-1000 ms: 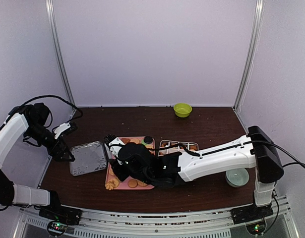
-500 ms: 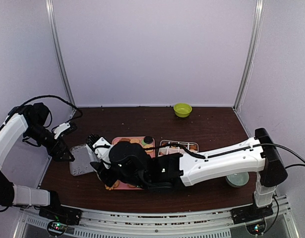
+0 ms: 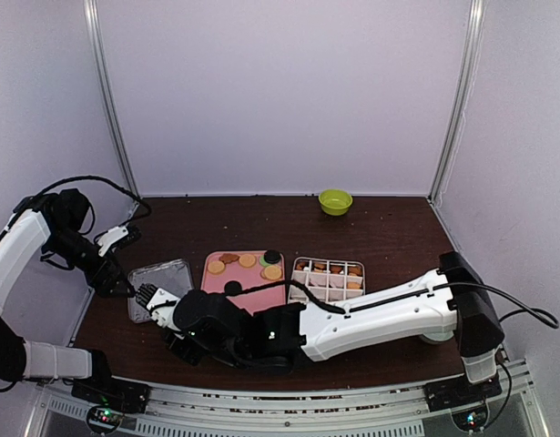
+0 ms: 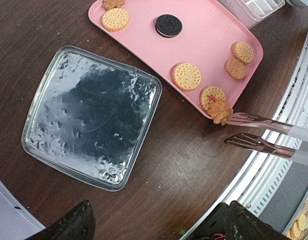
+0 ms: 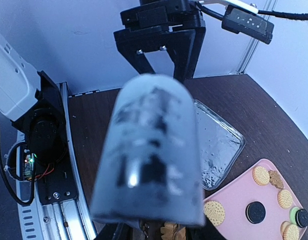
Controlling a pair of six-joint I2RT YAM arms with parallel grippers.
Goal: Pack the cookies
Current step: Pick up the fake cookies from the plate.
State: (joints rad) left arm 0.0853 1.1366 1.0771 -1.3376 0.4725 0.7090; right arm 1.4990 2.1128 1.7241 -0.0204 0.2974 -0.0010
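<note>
Cookies (image 4: 187,76) lie on the pink tray (image 4: 204,47); right gripper (image 3: 173,314) pinches tongs (image 4: 264,122), left gripper (image 3: 116,280) spread.

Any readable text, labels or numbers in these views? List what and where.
None can be read.
Embossing on the black sandwich cookie on the pink tray: too small to read.
Dark marks on the handle of the tongs, close to the right wrist camera: blurred.
White marks on the black box at the top of that view: too small to read.
</note>
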